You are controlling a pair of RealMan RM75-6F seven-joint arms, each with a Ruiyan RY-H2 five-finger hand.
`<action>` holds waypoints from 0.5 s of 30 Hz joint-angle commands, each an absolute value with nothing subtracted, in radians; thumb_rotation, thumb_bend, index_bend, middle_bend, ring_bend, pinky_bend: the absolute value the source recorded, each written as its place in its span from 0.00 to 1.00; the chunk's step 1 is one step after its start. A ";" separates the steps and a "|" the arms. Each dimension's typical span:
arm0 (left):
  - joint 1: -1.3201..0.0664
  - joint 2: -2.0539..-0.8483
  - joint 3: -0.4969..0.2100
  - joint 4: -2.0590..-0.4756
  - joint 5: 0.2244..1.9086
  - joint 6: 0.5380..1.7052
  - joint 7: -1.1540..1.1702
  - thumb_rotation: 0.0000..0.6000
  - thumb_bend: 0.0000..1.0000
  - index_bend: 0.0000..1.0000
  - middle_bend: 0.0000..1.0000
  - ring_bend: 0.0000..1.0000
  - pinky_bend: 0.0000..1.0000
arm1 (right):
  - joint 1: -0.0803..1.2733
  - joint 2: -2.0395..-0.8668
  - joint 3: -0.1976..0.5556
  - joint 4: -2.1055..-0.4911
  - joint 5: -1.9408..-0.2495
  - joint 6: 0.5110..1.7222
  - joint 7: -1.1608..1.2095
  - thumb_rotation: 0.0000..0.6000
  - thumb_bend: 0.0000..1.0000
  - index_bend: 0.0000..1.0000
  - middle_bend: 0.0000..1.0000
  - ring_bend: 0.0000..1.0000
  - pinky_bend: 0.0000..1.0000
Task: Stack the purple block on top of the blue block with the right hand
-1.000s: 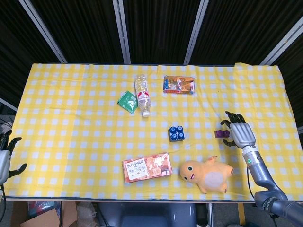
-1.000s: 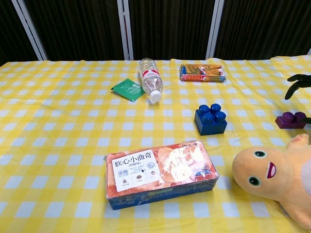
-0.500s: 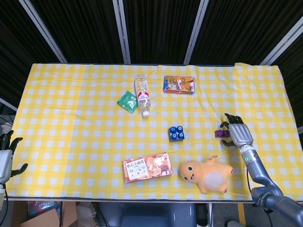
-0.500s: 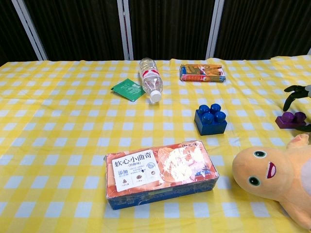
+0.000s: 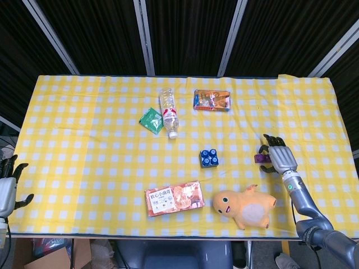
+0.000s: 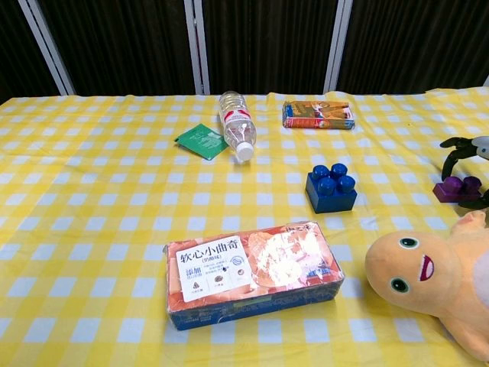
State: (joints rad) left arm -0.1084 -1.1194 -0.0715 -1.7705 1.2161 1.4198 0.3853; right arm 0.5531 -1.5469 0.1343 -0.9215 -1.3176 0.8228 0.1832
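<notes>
The purple block (image 5: pixel 261 158) (image 6: pixel 458 188) lies on the yellow checked cloth at the right. The blue block (image 5: pixel 209 157) (image 6: pixel 331 188) sits to its left, near the table's middle, studs up. My right hand (image 5: pixel 279 158) (image 6: pixel 466 153) is at the purple block's right side, its dark fingers spread and arched over the block. I see no clear grip on the block. In the chest view only the fingertips (image 6: pixel 449 145) show at the frame's edge. My left hand (image 5: pixel 7 185) hangs off the table's left front corner, fingers apart and holding nothing.
An orange plush toy (image 5: pixel 244 206) (image 6: pixel 432 279) lies just in front of the purple block. A snack box (image 5: pixel 174 197) sits front centre. A lying water bottle (image 5: pixel 169 111), a green packet (image 5: pixel 151 120) and an orange box (image 5: pixel 212 100) are at the back.
My right hand has shifted a little left and closer onto the purple block. The blocks have not moved. My left hand sank slightly.
</notes>
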 commanded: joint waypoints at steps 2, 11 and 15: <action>-0.109 -1.120 -0.071 -1.770 1.215 1.419 0.387 1.00 0.24 0.18 0.00 0.00 0.10 | 0.559 -1.553 0.133 -0.911 -1.317 0.816 0.186 1.00 0.32 0.41 0.00 0.00 0.00; -0.111 -1.124 -0.070 -1.770 1.211 1.422 0.398 1.00 0.24 0.18 0.00 0.00 0.10 | 0.569 -1.558 0.135 -0.896 -1.313 0.803 0.191 1.00 0.37 0.43 0.00 0.00 0.00; -0.112 -1.126 -0.070 -1.771 1.210 1.424 0.404 1.00 0.24 0.19 0.00 0.00 0.10 | 0.573 -1.554 0.136 -0.895 -1.311 0.800 0.192 1.00 0.39 0.43 0.00 0.00 0.00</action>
